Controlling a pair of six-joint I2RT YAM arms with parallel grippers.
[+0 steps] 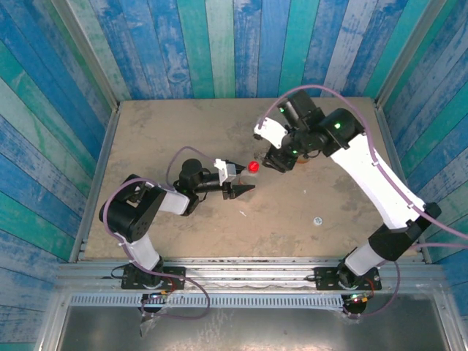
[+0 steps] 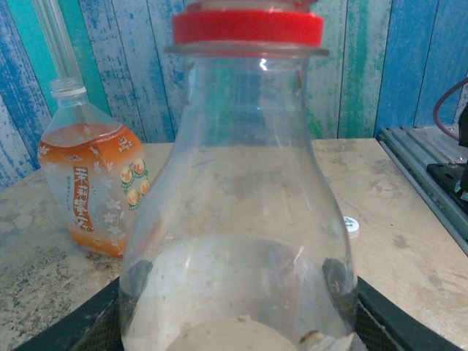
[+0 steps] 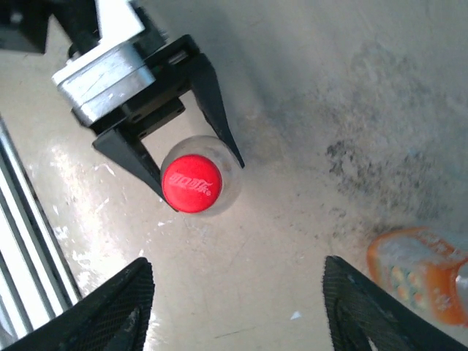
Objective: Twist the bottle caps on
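Note:
My left gripper (image 1: 243,180) is partly open around the lower body of the slim clear bottle (image 2: 241,205), which stands upright. The red cap (image 2: 247,28) sits on that bottle's neck. From above, the red cap (image 3: 191,183) shows between the left arm's black fingers (image 3: 212,95). My right gripper (image 3: 234,314) hangs open above the table, beside and apart from the cap, with nothing between its fingers. The orange-labelled bottle (image 2: 91,183) stands uncapped at the back left in the left wrist view. The white cap (image 2: 352,227) lies loose on the table.
In the top view the white cap (image 1: 317,220) lies toward the near right of the sandy tabletop (image 1: 183,124). The orange bottle (image 3: 420,270) stands close to my right gripper's right finger. Blue plank walls (image 1: 219,44) enclose the table.

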